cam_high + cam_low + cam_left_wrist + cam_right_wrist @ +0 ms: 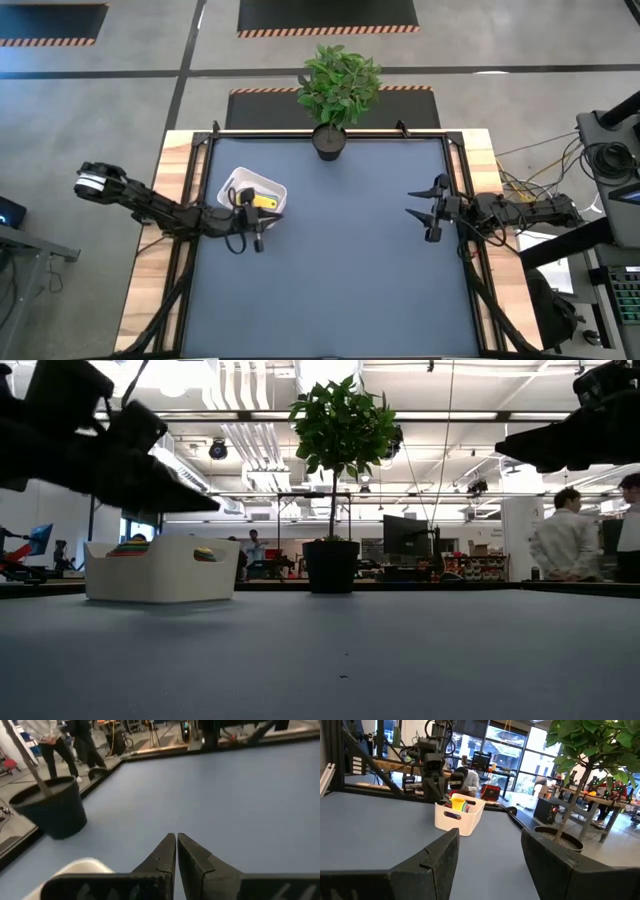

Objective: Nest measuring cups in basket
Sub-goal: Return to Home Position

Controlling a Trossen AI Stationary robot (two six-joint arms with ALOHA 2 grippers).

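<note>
You are seeing the measuring cups (pixel 458 803) lying inside the white basket (pixel 451 823) on the bench's (pixel 330 285) left side. Your left gripper (pixel 176 841) is hovering beside it, fingers together, and the right gripper (pixel 490 842) is waiting opposite, fingers apart.

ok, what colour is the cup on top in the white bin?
Yellow. The top cup in the bin shows best in the right wrist view.
</note>
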